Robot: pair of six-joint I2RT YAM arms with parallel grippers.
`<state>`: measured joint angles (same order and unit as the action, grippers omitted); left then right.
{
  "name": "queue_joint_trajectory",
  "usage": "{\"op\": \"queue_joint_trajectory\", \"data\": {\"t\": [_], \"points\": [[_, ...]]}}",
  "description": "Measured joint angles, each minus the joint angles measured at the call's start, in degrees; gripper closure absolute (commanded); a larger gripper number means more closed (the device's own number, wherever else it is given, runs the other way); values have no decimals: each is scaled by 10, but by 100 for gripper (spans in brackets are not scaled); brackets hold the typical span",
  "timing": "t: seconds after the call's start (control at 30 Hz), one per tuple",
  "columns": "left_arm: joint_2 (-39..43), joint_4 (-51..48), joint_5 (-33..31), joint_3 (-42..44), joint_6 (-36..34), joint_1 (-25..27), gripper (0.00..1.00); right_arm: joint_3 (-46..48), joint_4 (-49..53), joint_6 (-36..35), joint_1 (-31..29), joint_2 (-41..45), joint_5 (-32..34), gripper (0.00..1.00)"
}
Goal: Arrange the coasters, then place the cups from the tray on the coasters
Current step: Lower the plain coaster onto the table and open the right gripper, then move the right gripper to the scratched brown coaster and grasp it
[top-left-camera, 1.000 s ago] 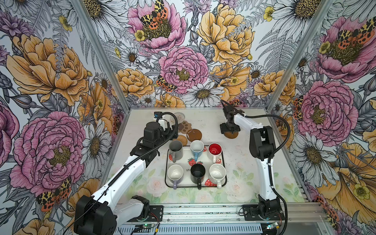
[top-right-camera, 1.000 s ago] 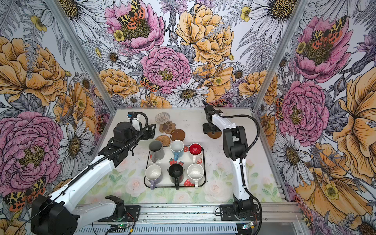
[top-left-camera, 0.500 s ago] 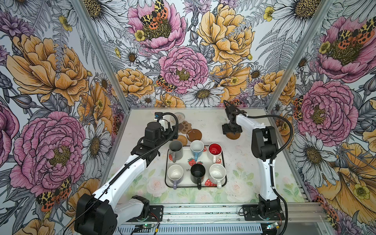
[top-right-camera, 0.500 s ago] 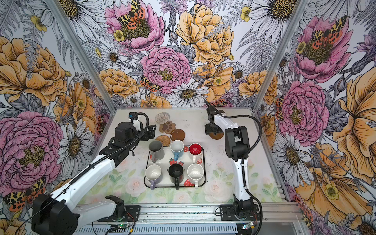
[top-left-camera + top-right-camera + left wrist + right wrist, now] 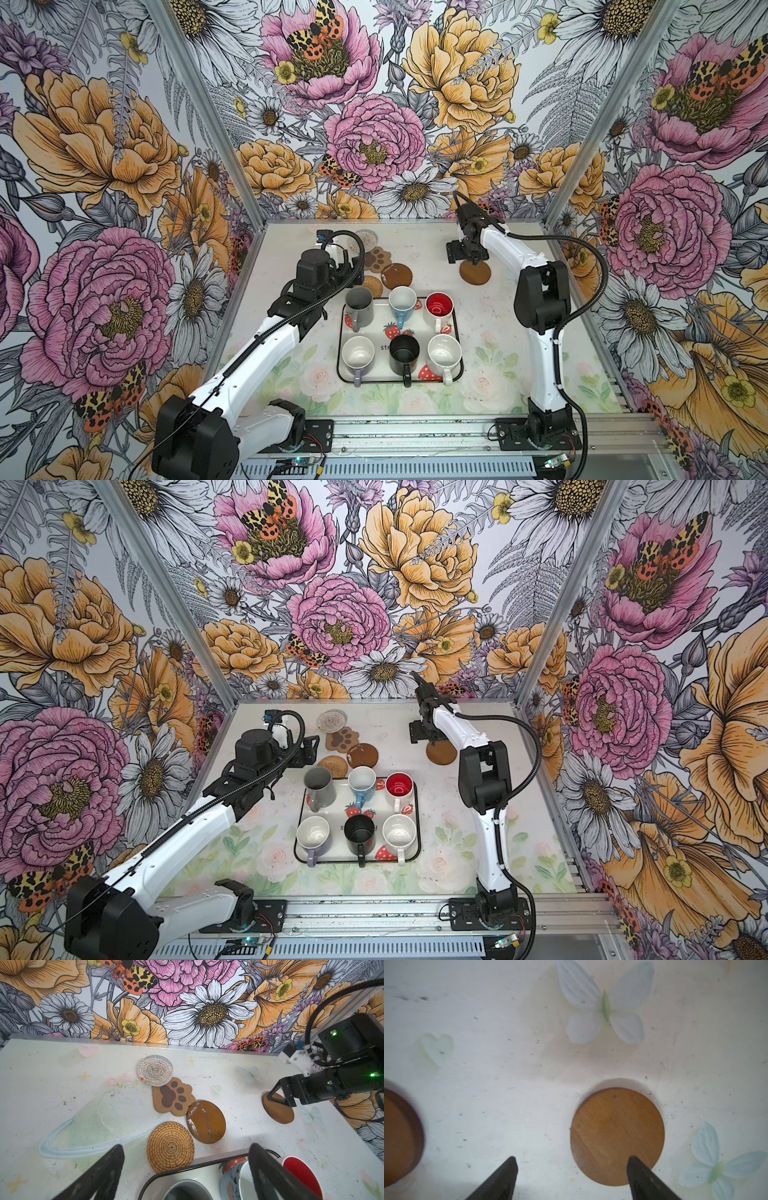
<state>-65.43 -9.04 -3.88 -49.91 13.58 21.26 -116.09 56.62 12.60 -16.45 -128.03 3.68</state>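
Your right claw point(image 5: 572, 1158) stands wide open and holds nothing. One fingertip overlaps the near edge of a brown round coaster point(image 5: 616, 1130) (lying flat on the table point(image 5: 508, 1064)). Your left claw point(image 5: 186, 1145) is spread wide too and is empty, with the rattan coaster point(image 5: 170, 1147) just ahead between its fingers. All six cups point(image 5: 404, 353) sit on the tray point(image 5: 381, 365) beside that claw.
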Motion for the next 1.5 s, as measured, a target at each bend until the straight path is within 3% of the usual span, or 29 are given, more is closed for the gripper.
{"op": "queue_joint_trajectory", "data": {"t": [0.2, 0.43, 1.5], "points": [[0, 0, -2, 0, 0, 0, 6, -98, 13, -2, -74, -21, -30, 14], [1, -2, -12, 0, 0, 0, 5, -206, 40, -12, -139, -103, -42, 13], [6, -2, -20, 11, -3, 0, 5, -295, 74, -31, -223, -229, -38, 8]]}}
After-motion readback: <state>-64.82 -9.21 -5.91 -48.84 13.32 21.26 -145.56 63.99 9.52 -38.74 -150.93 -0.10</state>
